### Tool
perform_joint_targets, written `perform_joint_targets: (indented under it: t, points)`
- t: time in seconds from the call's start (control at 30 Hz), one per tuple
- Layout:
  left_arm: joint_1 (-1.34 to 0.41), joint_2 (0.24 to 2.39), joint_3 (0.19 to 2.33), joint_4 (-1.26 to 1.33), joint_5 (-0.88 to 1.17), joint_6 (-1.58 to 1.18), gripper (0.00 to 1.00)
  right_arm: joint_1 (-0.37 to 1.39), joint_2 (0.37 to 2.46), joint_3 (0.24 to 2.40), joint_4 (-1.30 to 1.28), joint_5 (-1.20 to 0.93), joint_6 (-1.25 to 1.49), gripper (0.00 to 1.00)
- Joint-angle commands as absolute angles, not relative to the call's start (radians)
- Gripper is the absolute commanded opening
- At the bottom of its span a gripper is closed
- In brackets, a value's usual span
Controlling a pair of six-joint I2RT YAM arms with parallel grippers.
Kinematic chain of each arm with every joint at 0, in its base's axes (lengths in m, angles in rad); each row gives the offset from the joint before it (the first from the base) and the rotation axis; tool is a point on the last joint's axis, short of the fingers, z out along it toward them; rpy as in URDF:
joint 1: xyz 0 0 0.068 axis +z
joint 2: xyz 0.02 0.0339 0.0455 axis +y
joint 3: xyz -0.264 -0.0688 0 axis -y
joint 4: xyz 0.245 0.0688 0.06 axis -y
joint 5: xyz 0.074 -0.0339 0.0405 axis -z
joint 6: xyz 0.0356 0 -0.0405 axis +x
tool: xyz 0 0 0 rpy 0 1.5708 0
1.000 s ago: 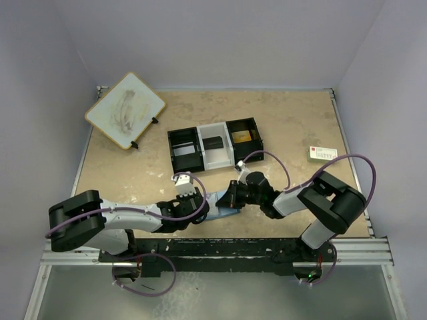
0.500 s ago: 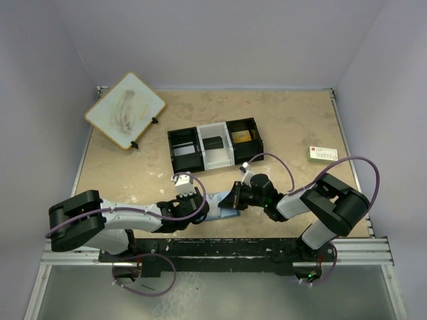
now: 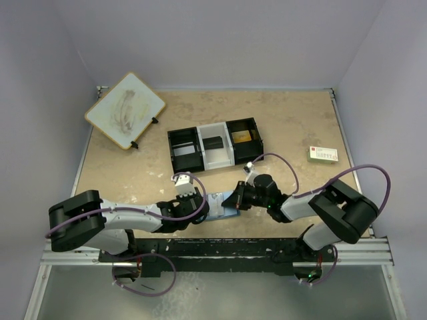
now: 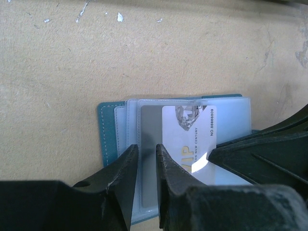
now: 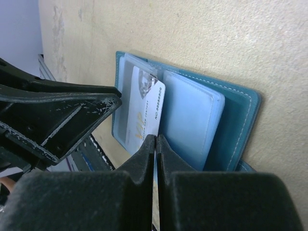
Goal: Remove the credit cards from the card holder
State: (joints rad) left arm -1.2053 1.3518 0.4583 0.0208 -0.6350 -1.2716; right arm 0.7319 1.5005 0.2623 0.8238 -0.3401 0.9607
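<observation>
The blue card holder (image 3: 219, 202) lies open on the table near the front edge, paler pockets up (image 4: 108, 130) (image 5: 236, 125). A white credit card (image 4: 190, 139) with gold "VIP" print sticks partway out of a clear pocket (image 5: 147, 113). My right gripper (image 3: 235, 199) comes in from the right and is shut on that card's edge (image 5: 156, 138). My left gripper (image 3: 204, 207) rests tips-down on the holder's left clear pockets (image 4: 147, 147). Its jaws stand a narrow gap apart with nothing pinched between them. One of its fingers (image 5: 72, 110) shows in the right wrist view.
A black-and-white three-compartment tray (image 3: 213, 159) stands behind the holder, with a dark card in the middle bin and something gold in the right one. A white board (image 3: 125, 110) leans at the back left. A small white printed box (image 3: 323, 154) lies far right.
My right gripper's jaws have closed on the white card, and the right arm has drawn a little to the right. The left arm has stayed on the holder.
</observation>
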Motion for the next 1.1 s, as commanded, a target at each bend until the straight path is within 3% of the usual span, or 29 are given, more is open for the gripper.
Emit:
perform_joint_targets:
  t: [0.0, 0.4, 0.8, 1.07]
  points:
    - [-1.206, 1.371, 0.448, -0.094, -0.586, -1.262, 0.2, 0.726, 1.462, 0.25, 0.786, -0.285, 0.939, 0.01]
    - [-1.207, 1.358, 0.57, 0.016, -0.506, -1.139, 0.31, 0.726, 1.494, 0.246, 0.837, -0.313, 0.95, 0.01]
    - [-1.222, 1.471, 0.547, -0.046, -0.567, -1.231, 0.23, 0.724, 1.492, 0.235, 0.852, -0.312, 0.954, 0.03]
    - [-1.233, 1.43, 0.513, -0.093, -0.589, -1.254, 0.2, 0.724, 1.547, 0.244, 0.951, -0.36, 0.975, 0.16]
